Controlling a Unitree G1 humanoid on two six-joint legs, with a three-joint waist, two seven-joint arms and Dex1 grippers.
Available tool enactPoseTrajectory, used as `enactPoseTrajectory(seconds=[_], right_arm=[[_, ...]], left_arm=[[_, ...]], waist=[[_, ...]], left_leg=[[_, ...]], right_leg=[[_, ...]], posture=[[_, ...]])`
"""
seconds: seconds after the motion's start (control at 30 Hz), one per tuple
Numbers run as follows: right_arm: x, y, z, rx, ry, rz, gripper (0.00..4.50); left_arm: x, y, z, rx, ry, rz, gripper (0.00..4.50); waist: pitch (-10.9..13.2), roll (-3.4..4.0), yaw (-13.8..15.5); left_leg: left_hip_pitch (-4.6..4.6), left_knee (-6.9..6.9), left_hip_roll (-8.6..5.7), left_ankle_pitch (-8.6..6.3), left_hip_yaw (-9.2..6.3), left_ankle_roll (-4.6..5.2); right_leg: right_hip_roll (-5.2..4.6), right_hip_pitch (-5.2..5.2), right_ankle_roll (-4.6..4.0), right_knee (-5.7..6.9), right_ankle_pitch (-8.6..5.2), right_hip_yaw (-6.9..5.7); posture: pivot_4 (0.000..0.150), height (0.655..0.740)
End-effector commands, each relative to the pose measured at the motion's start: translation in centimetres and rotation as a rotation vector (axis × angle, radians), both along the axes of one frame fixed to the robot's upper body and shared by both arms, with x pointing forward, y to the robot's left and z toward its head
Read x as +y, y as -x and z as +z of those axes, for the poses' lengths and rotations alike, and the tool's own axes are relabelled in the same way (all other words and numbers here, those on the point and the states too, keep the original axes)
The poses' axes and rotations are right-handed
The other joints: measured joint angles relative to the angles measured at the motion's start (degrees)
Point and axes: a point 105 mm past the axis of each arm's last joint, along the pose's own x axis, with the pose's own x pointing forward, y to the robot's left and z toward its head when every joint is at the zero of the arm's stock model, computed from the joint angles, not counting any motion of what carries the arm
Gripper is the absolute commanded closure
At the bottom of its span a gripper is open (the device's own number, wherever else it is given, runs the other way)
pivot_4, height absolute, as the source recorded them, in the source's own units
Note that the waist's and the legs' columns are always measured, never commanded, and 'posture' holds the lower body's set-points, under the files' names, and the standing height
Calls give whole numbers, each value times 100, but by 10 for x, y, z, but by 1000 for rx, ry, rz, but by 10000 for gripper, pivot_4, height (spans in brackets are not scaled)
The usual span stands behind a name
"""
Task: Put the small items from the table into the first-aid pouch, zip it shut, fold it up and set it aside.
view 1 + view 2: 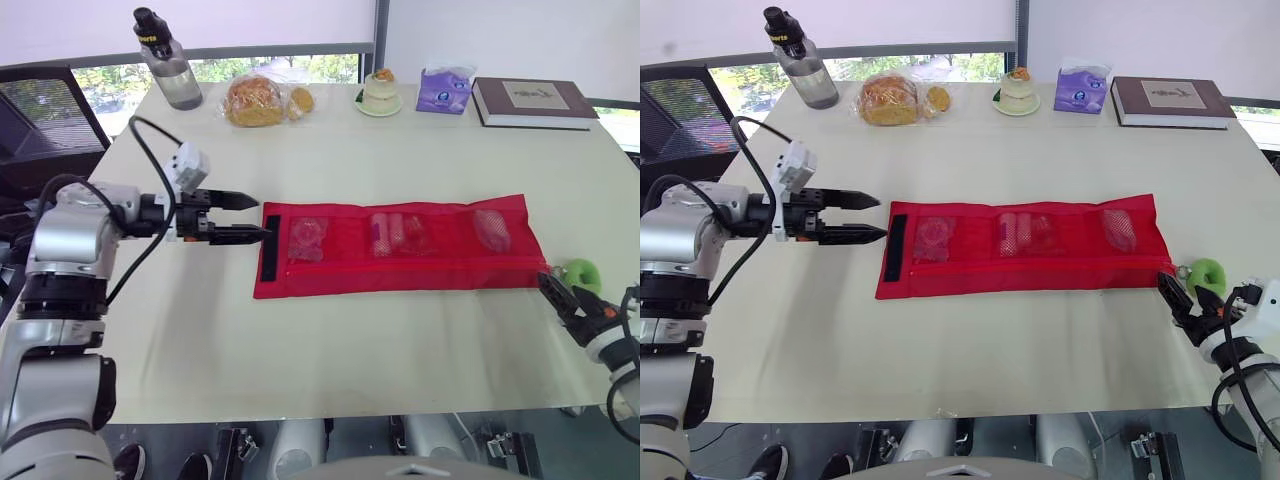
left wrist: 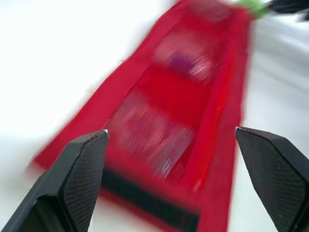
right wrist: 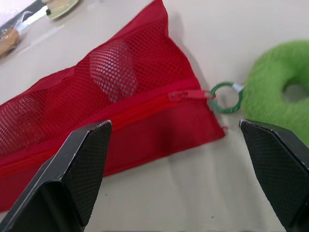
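Note:
The red mesh first-aid pouch lies flat and unfolded across the middle of the table, with small items showing through its mesh pockets. A black strip runs along its left end. Its zipper pull sits at the right end, tied by a green ring to a fuzzy green ring-shaped tag. My left gripper is open just left of the pouch's left end, its fingers pointing at it. My right gripper hovers open by the pouch's right corner, close to the tag.
Along the far edge stand a water bottle, bagged bread, a small cake on a plate, a purple tissue pack and a brown book. A black chair is at the left.

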Motion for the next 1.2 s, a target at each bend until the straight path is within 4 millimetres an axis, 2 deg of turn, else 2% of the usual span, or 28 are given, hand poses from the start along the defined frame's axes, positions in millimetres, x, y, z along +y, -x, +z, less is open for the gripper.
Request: enactPoseTrajectory(seconds=[0.03, 0.2, 0.37, 0.6, 0.8, 0.97, 1.2], right_arm=[[4, -9, 1, 3, -119, -61, 0], [8, -19, -8, 62, -236, -142, 0], [12, -31, -7, 38, -397, -192, 0], [30, -47, 4, 1, -523, -162, 0], [47, -51, 6, 8, -472, -60, 0], [43, -54, 8, -26, -451, -71, 0], [41, -53, 9, -58, -432, -80, 32027]], left_arm=[[-40, 17, 30, -116, 66, -164, 385], [-70, 32, 46, -171, 132, -283, 385], [-86, 43, 51, -196, 161, -342, 385], [-90, 47, 51, -203, 179, -362, 385], [-89, 47, 48, -203, 177, -360, 385], [-88, 47, 46, -202, 172, -359, 385], [-88, 48, 47, -204, 173, -363, 0]], waist=[[1, 1, -8], [0, -1, -48], [-2, -4, -155], [-2, -3, -185], [-2, -3, -190], [-2, -3, -180], [0, 0, -148]], left_leg=[[0, 5, 2, 0, -1, 0], [7, 11, 1, 1, -1, 0], [9, 12, 0, 1, -1, 0], [13, 13, 4, 1, -2, 0], [12, 11, 4, 1, -2, 0], [10, 10, 4, 1, -2, 0], [9, 10, 2, 1, -1, 0]], right_leg=[[3, 0, 0, 3, 0, 0], [8, 3, 2, 7, 2, 2], [8, 5, 3, 7, 3, 4], [15, 5, 3, 9, 3, 7], [16, 5, 2, 10, 4, 8], [15, 4, 2, 8, 3, 8], [14, 4, 2, 8, 3, 7]], posture=[[1500, 7400], [1500, 7400], [1500, 7400], [1500, 7400], [1500, 7400], [1500, 7400], [1500, 7400]])
